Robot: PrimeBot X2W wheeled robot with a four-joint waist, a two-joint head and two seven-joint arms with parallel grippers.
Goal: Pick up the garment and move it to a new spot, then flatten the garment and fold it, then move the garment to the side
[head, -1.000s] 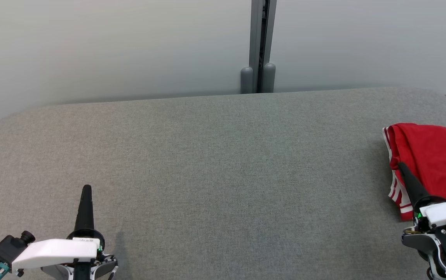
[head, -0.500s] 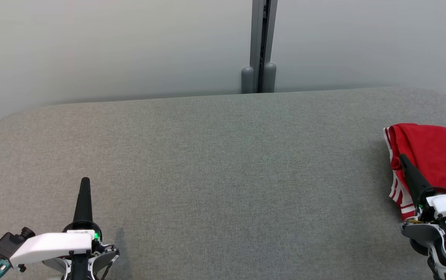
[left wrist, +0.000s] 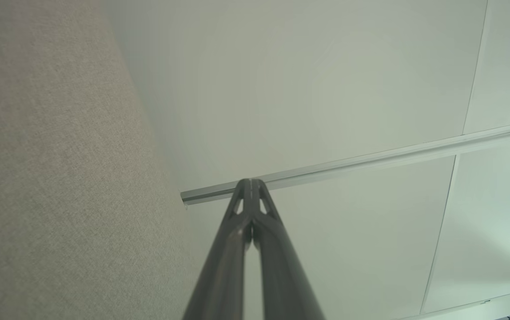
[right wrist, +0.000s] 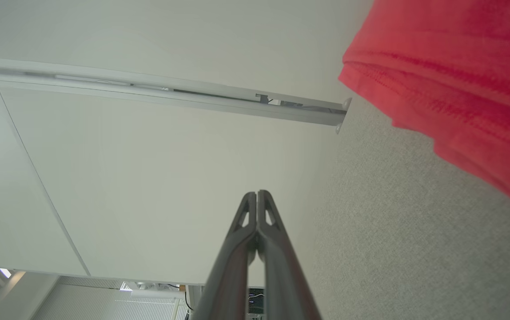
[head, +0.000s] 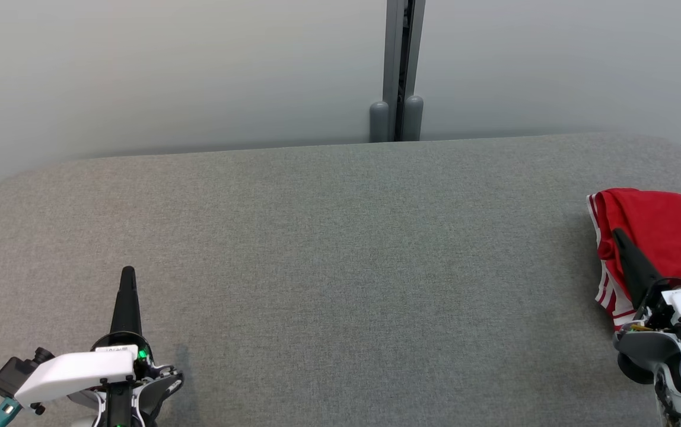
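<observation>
Left pincer (head: 128,271) and right pincer (head: 617,233) both closed, empty, fingers pointing forward.

Grey counter (head: 328,249) open across its middle and left, red garment (head: 672,225) folded at the right edge, pale wall panel (head: 198,71) closing the back

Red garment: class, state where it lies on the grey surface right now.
In the head view the red garment lies at the right edge of the grey surface, the shut right pincer just in front of it.
</observation>
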